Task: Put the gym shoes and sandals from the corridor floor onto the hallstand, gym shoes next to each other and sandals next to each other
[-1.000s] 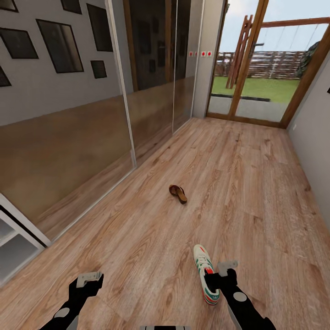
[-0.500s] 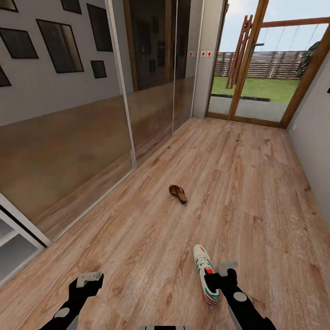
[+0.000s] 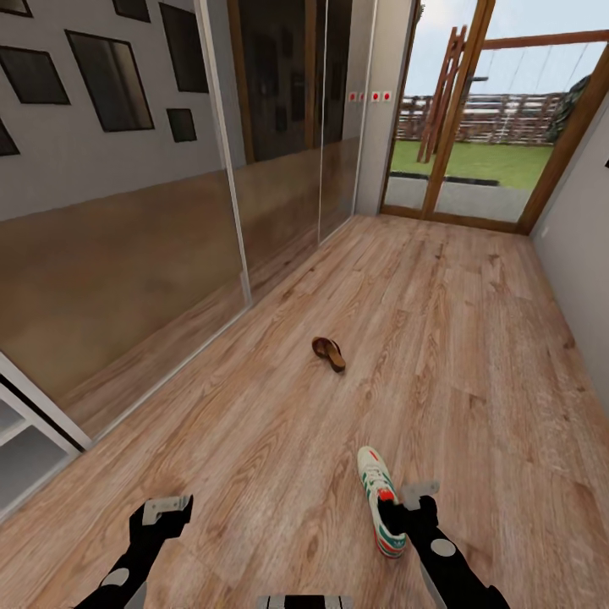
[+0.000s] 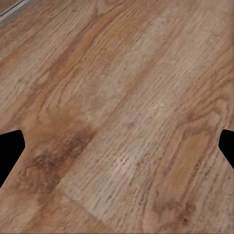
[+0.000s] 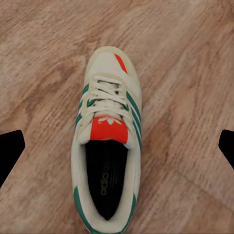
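View dipped; right gripper (image 3: 397,504) spread over gym shoe (image 5: 107,141).

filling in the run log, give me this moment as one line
phase: reaching for shoe | right gripper: open above sneaker on floor | left gripper: open, empty, over bare floor | sandal: on floor farther ahead

A home corridor is showing here: wood-plank floor (image 3: 440,338) is running up to a glazed wooden door (image 3: 499,127) opening on a garden, framed pictures (image 3: 110,80) are hanging left of that door, and shoes are lying about.
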### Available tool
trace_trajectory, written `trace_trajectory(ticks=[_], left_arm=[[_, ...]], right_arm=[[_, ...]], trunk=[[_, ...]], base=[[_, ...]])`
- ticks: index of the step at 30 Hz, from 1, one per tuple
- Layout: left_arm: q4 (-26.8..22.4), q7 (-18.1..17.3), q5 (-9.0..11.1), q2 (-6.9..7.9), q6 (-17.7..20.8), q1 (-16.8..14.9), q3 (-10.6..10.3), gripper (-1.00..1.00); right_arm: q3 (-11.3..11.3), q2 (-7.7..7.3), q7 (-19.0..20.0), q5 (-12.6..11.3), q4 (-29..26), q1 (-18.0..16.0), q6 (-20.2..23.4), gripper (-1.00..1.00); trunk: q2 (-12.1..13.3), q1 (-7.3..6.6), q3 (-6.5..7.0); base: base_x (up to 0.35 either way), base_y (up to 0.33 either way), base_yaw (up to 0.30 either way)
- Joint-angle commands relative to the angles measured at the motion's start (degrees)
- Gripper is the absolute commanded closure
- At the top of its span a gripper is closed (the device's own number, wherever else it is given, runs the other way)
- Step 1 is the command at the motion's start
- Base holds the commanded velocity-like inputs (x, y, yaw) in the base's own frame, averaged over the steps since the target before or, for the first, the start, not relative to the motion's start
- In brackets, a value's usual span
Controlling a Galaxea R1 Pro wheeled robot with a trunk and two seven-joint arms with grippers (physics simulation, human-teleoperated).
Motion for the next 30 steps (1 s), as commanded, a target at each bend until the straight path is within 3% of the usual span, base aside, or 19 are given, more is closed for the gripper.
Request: trace_trajectory(ticks=[1, 11, 30], left_arm=[[0.05, -0.24, 0.41, -0.02, -0.45, -0.03, 0.06, -1.0], [0.11, -0.31, 0.44, -0.08, -1.66, -0.03, 0.11, -1.0], [0.13, -0.33, 0.45, -0.07, -1.81, -0.03, 0.1, -1.0]], right_arm=[[-0.04, 0.01, -0.01, 0.46, 0.02, -0.02, -0.12, -1.0], [-0.06, 0.0, -0.08, 0.48, 0.02, -0.02, -0.13, -1.0], [-0.13, -0.04, -0.14, 0.51, 0.02, -0.02, -0.14, -1.0]], trunk=[[-0.43, 0.21, -0.22], [-0.56, 0.47, -2.65], [-0.82, 0.96, -8.45]], base=[[0.0, 0.0, 0.0], [0.0, 0.0, 0.0], [0.0, 0.0, 0.0]])
